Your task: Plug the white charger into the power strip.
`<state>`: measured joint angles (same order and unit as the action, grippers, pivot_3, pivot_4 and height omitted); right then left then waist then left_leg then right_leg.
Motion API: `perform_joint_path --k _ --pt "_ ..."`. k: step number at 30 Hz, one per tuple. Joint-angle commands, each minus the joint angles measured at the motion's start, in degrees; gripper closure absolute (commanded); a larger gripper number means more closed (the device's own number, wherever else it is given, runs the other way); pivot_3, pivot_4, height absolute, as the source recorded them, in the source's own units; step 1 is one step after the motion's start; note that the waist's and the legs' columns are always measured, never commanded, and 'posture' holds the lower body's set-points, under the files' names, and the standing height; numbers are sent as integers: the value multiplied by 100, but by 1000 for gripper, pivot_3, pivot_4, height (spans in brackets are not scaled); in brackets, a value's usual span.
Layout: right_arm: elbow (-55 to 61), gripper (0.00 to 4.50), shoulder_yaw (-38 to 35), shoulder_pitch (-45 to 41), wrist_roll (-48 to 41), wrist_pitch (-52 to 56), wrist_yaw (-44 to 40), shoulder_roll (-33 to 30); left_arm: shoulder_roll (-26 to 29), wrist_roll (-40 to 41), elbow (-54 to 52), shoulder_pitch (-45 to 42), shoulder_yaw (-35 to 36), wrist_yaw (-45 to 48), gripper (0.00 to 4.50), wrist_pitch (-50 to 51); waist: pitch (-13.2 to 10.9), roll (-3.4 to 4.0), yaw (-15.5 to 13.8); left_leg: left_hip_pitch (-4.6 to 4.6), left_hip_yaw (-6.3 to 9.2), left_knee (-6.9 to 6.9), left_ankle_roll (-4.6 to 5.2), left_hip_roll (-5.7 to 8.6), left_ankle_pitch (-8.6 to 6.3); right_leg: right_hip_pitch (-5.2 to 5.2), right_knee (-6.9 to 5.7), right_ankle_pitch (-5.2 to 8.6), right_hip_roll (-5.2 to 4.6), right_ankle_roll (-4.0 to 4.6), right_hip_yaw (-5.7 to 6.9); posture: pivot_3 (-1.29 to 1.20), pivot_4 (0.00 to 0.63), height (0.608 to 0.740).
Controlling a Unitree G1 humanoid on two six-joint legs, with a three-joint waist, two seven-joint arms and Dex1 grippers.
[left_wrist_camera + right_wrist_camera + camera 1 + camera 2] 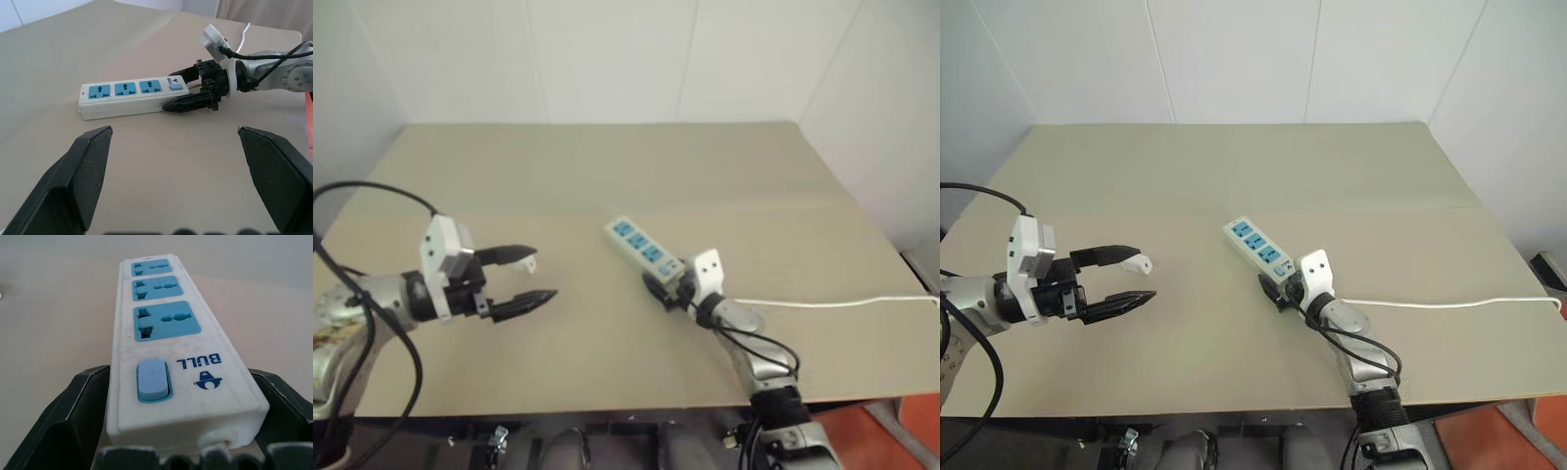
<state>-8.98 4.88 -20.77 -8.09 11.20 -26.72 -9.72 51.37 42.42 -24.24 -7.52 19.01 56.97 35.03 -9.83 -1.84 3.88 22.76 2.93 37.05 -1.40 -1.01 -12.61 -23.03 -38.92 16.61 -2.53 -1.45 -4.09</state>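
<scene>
Firstly, right claw (185,89): spread wide, one finger each side of the strip's (646,249) switch end, clamped on nothing; I could not tell whether the pads touched its sides
Left claw (540,274): spread wide too, empty, hanging above the table (607,166) well left of the strip and pointing toward it
Strip: lay flat and slantwise on the table, mid-right, sockets up, switch (153,380) nearest my right claw
Charger (1141,263): a small white block by my left claw's far fingertip, well apart from the strip; whether it touched the finger I could not tell
How the charger should handle: I judged it light, hard and smooth, likely to twist or slip in black pads; best pinched across its flat sides, prongs left free and facing the socket
How the strip should handle: rigid and light enough to skid on the smooth table under a push, so I judged it needed pinning at the switch end, clear of the sockets
Cable (822,304): thin and limp, running off from the switch end toward the table's right edge, passing under my right arm; it might tug the strip if the arm dragged it
In the way: nothing lay between charger and strip; my own right fingers sat close to the nearest socket (166,325), so I judged the farther two easier to reach
</scene>
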Motion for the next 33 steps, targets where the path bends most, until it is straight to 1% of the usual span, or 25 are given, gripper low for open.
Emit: perform_joint_path --k 1,2,3,5,6,7,13,14,19,23,24,27,33 --pt "-381 17 29 -123 -12 -312 -228 -1 59 43 -129 -55 127 8 0 -84 2 -1 25 -3 -1 0 0 0 0 1 -1 0 0 0 -2 0 150 740" --pt "-483 17 39 -137 -2 -384 -294 -19 62 46 -137 -43 139 7 0 -81 2 -2 27 -7 -1 0 0 0 0 4 -2 0 1 0 -3 0 150 740" --pt "-607 187 37 -159 -3 -472 -363 -26 67 48 -141 -30 152 9 0 -79 2 -2 28 -15 -1 0 0 -2 0 10 -2 0 3 0 -2 0 150 740" --pt "-789 622 49 -196 26 -637 -475 -50 74 47 -151 -14 170 6 0 -76 2 -2 28 -48 -1 -3 0 -4 0 47 3 0 4 0 -2 0 150 740" --pt "-854 914 55 -216 42 -682 -500 -57 76 46 -156 -8 178 1 0 -74 2 -2 25 -67 -1 -6 0 -4 0 69 9 1 4 0 -1 0 150 740" --pt "-930 1044 55 -245 56 -729 -513 -56 77 47 -160 -5 182 -2 0 -72 3 -4 25 -80 -1 -7 0 -4 0 81 12 1 4 0 -1 0 150 740" --pt "-1263 1049 -78 -398 -4 -1112 -570 -11 82 73 -215 57 227 -19 0 -60 10 -15 30 -94 -1 -6 0 -6 0 87 5 -2 9 4 -3 0 150 740" --pt "-1218 1049 -169 -464 -135 -1180 -672 -24 102 70 -191 49 235 -4 0 -61 10 -15 29 -94 -1 -6 0 -6 0 87 4 -2 9 5 -3 0 150 740" --pt "-930 1049 -400 -723 -718 -1310 -1649 -340 297 7 42 -96 227 157 0 -108 1 -2 12 -76 0 -6 0 -4 0 75 7 -2 7 6 -2 0 150 740" --pt "-819 1049 -291 -789 -1042 -1139 -2831 -820 504 -96 303 -289 158 408 0 -201 -1 1 0 -56 4 -11 0 -4 0 68 28 -1 7 5 7 0 150 740" --pt "-823 1049 -267 -797 -1064 -1141 -2975 -872 533 -119 354 -315 150 460 0 -222 -1 0 -3 -53 4 -16 0 -4 0 68 36 -2 6 4 8 0 150 740" --pt "-859 1049 -88 -797 -1092 -1261 -3803 -1170 725 -240 617 -499 99 735 0 -346 -2 1 -3 -44 4 -21 1 -4 -1 66 51 -1 3 4 9 0 150 740" --pt "-1129 1049 201 -871 -1009 -1513 -4857 -1367 1031 -547 1191 -896 -89 1234 0 -658 -4 3 2 -43 1 -23 2 -5 -2 64 59 -1 4 4 9 0 150 740"
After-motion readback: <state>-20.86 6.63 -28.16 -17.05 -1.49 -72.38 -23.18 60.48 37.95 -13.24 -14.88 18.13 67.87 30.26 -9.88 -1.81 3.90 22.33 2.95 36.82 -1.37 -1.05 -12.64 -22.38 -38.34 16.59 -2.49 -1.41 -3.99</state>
